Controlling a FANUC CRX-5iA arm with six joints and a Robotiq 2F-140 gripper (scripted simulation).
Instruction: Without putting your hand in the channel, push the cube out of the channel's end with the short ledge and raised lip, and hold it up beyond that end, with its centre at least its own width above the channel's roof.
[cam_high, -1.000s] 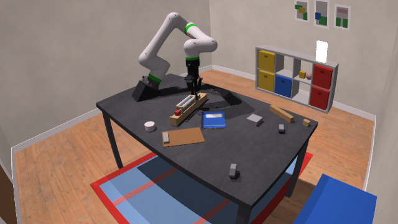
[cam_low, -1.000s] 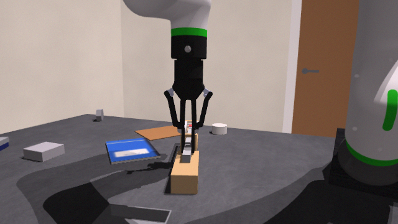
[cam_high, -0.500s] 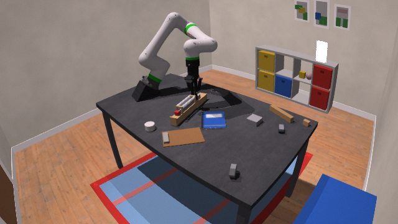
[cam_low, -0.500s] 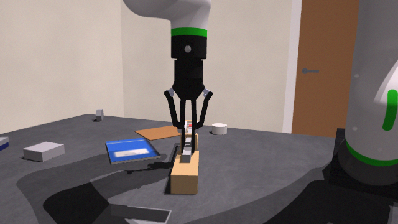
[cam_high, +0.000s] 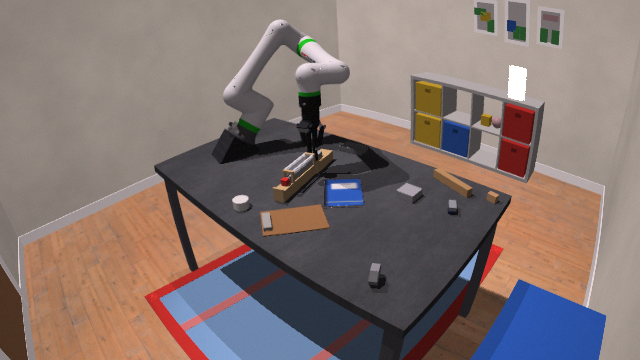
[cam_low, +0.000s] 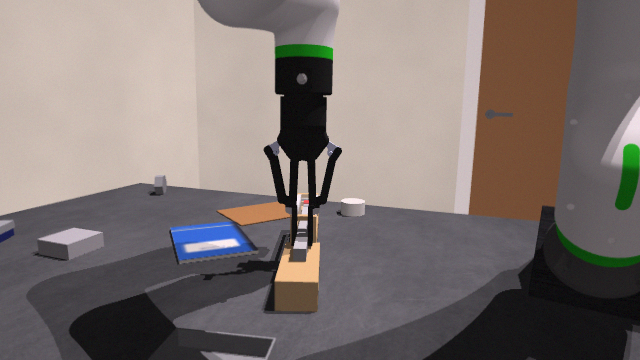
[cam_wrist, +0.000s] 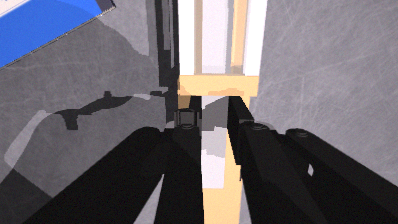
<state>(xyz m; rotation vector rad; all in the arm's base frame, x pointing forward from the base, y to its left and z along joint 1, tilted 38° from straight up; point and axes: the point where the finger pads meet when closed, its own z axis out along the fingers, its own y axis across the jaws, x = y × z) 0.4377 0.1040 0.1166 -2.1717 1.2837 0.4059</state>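
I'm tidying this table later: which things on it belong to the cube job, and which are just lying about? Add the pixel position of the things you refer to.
In the job:
- red cube (cam_high: 285, 181)
- wooden channel (cam_high: 283, 194) (cam_low: 297, 296)
- grey bar (cam_low: 299, 252) (cam_wrist: 213, 172), in the gripper (cam_high: 314, 152) (cam_low: 302, 240) (cam_wrist: 213, 105)

Lying about:
- blue book (cam_high: 344, 198) (cam_low: 212, 232) (cam_wrist: 47, 32)
- white round tub (cam_high: 241, 203) (cam_low: 352, 207)
- brown board (cam_high: 300, 220) (cam_low: 252, 214)
- wooden bar (cam_high: 452, 182)
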